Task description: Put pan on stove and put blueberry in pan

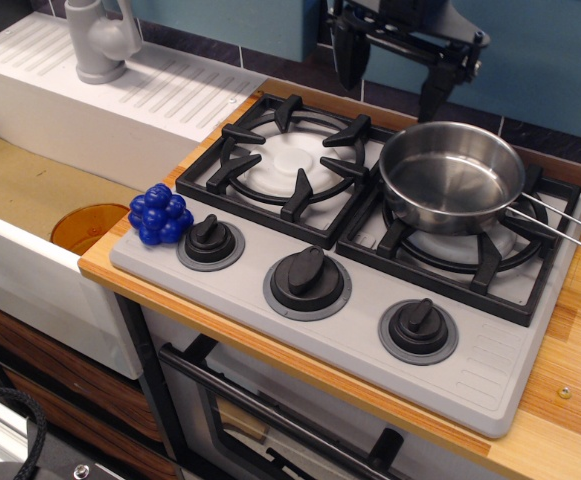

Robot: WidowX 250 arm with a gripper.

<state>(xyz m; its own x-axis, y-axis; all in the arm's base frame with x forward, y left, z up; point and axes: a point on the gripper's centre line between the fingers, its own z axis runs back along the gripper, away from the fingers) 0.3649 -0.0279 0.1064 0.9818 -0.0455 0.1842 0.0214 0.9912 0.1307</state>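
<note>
The shiny steel pan (454,174) sits on the right burner grate of the grey stove (370,330), its wire handle pointing right. The pan is empty inside. The deep-blue blueberry (161,214) rests on the stove's front left corner beside the left knob. My black gripper (390,88) hangs at the top of the view behind the pan, just above the stove's back edge. Its two fingers (348,62) are spread wide and hold nothing.
The left burner grate (288,160) is bare. Three black knobs (307,279) line the stove front. A white sink (30,190) with an orange bowl (88,226) and grey tap (98,40) lies left. A wooden counter (575,370) edges the stove.
</note>
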